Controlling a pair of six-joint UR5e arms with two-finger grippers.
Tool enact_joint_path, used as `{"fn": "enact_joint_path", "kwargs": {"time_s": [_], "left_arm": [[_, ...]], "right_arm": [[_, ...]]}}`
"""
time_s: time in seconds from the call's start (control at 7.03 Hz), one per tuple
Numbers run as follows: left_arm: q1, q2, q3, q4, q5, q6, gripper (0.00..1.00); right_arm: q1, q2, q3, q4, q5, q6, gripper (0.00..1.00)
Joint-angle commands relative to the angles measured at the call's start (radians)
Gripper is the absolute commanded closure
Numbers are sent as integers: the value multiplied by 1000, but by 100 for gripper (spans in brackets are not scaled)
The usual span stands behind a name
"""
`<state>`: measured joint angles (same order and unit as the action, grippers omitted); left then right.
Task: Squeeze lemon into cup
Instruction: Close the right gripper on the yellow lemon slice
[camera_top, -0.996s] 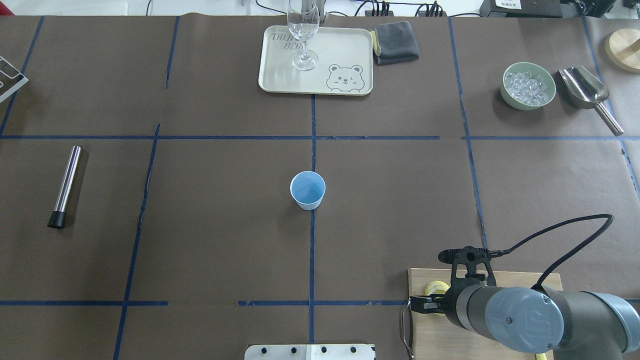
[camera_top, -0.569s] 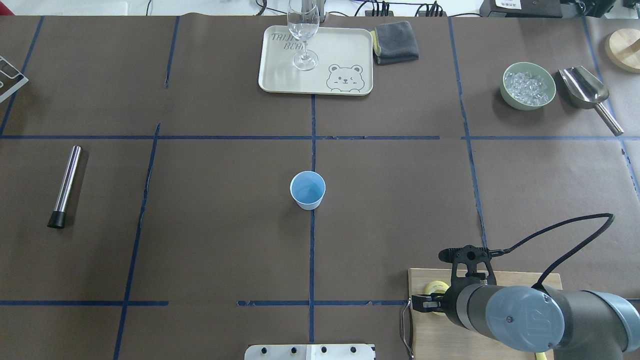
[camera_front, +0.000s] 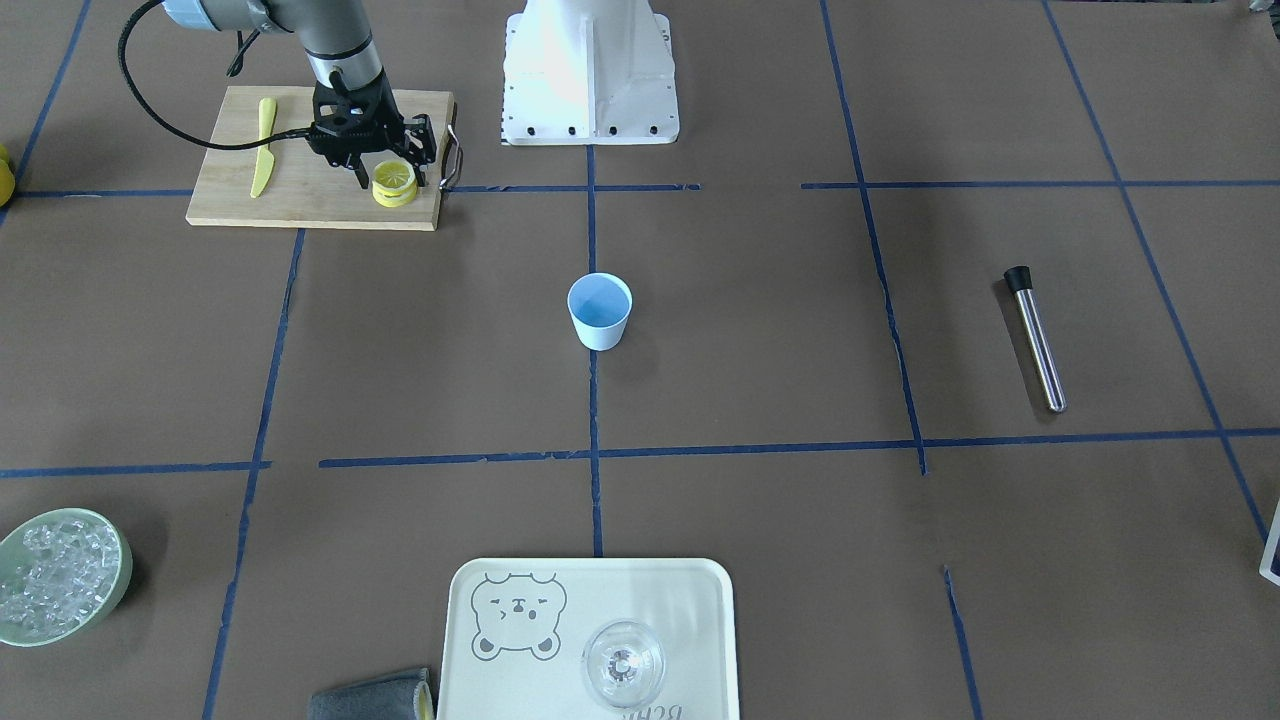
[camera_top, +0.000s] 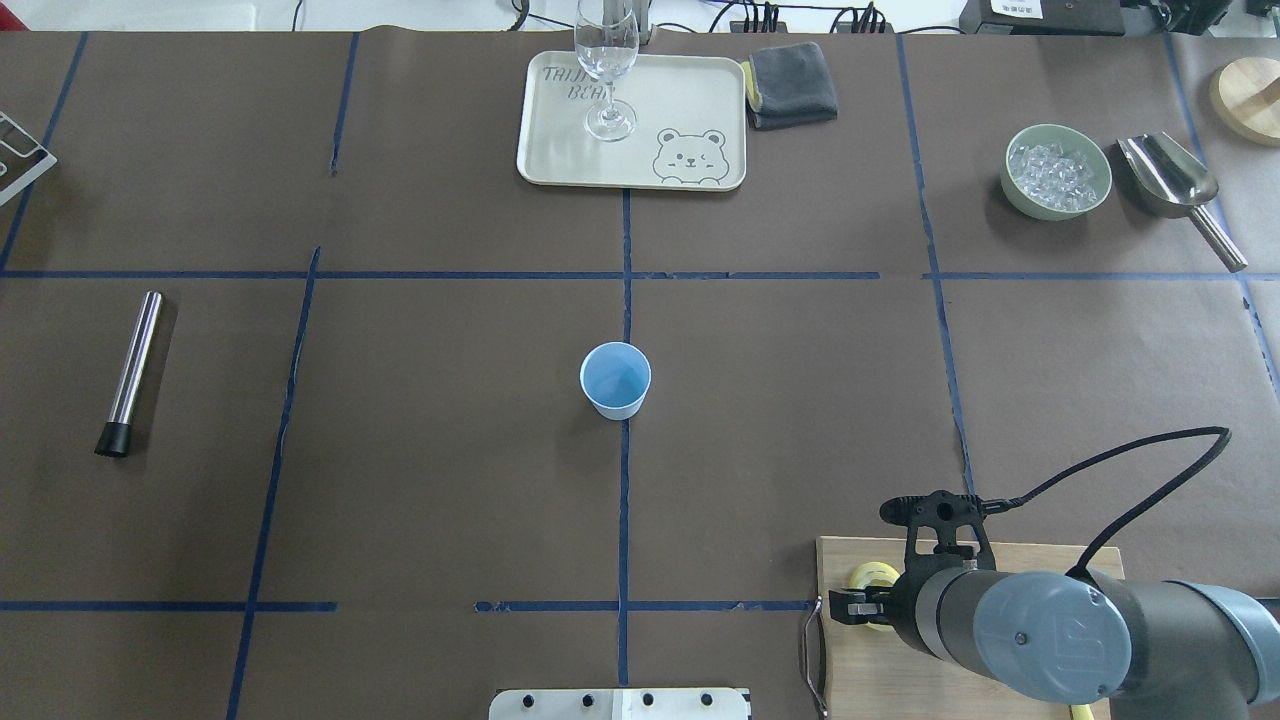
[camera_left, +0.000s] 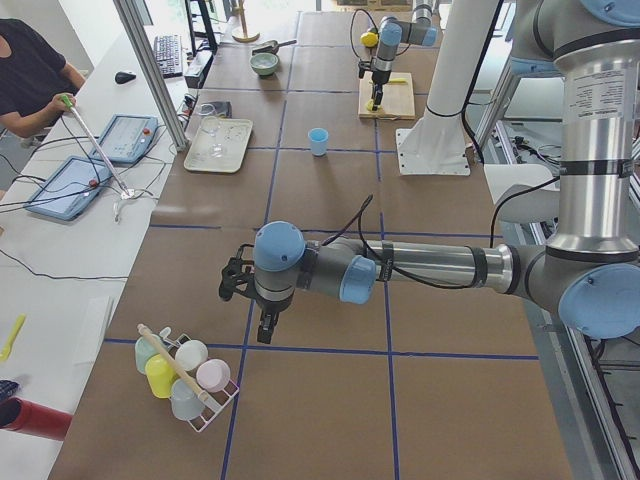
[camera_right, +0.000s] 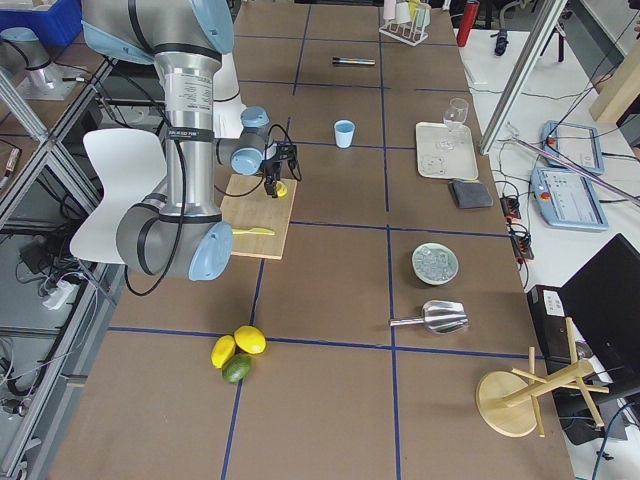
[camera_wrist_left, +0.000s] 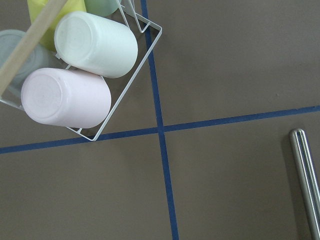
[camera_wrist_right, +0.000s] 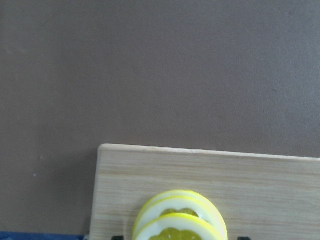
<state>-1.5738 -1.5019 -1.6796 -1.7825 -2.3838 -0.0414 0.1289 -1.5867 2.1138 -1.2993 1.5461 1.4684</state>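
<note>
Three yellow lemon slices (camera_front: 394, 180) lie stacked on the wooden cutting board (camera_front: 300, 195) at the near right of the table. They also show in the right wrist view (camera_wrist_right: 180, 222) and the overhead view (camera_top: 872, 575). My right gripper (camera_front: 392, 180) is open and points down, with a finger on each side of the slices. The light-blue cup (camera_top: 615, 380) stands upright and empty at the table's centre, far from the gripper. My left gripper (camera_left: 265, 325) hangs over the table's left end beside a cup rack; I cannot tell whether it is open or shut.
A yellow knife (camera_front: 263, 145) lies on the board. A tray (camera_top: 680, 100) with a wine glass (camera_top: 606, 70), a grey cloth (camera_top: 792, 85), a bowl of ice (camera_top: 1057, 171) and a scoop (camera_top: 1170, 180) stand at the far side. A steel tube (camera_top: 132, 372) lies left.
My right wrist has shifted very slightly over the lemon slices. My right gripper has begun to close; nothing else has moved.
</note>
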Motion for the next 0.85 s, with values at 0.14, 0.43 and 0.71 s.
{"fn": "enact_joint_path", "kwargs": {"time_s": [0.14, 0.43, 0.71], "left_arm": [[0, 0, 0, 2, 0, 0, 0], [0, 0, 0, 2, 0, 0, 0], [0, 0, 0, 2, 0, 0, 0]], "right_arm": [[2, 2, 3, 0, 0, 4, 33], [0, 2, 3, 0, 0, 4, 40], [2, 2, 5, 0, 0, 6, 45]]}}
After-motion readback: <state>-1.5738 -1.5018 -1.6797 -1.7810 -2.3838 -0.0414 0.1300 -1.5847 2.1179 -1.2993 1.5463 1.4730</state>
